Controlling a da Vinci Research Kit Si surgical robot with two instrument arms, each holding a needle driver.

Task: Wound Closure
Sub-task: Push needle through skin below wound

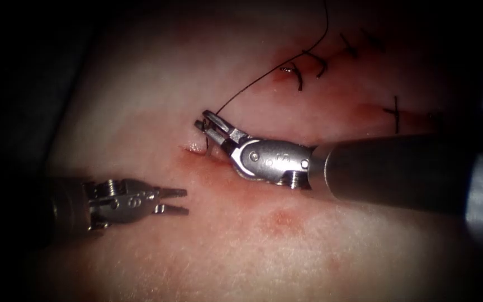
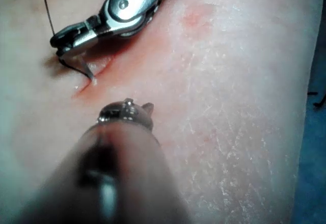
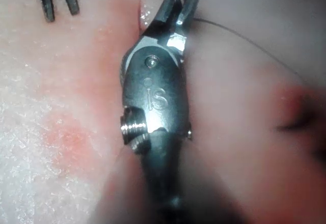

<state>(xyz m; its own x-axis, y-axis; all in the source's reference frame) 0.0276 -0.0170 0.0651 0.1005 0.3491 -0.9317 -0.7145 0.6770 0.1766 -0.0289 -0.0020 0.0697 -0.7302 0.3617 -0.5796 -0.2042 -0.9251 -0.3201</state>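
A: What does the right gripper (image 1: pixel 211 130) have?

B: It pinches the curved steel needle (image 1: pixel 207 146) near its thread end. The needle's point is at the left end of the cut (image 1: pixel 197 150), just touching or entering the tissue (image 1: pixel 141 100); I can't tell how deep.

A: And the left gripper (image 1: pixel 173 201)?

B: Spread, holding nothing, in the lower left of the endoscope frame, apart from the cut.

A: Risks?

B: The tissue looks soft, pale and glistening, with red fluid (image 1: pixel 278 221) slicking it, so a shallow bite could tear through. A smooth, thin needle held so far back could also twist in the grip. The dark thread (image 1: pixel 264 75) arcs toward the finished stitches (image 1: pixel 308 64) at the upper right and might snag there.
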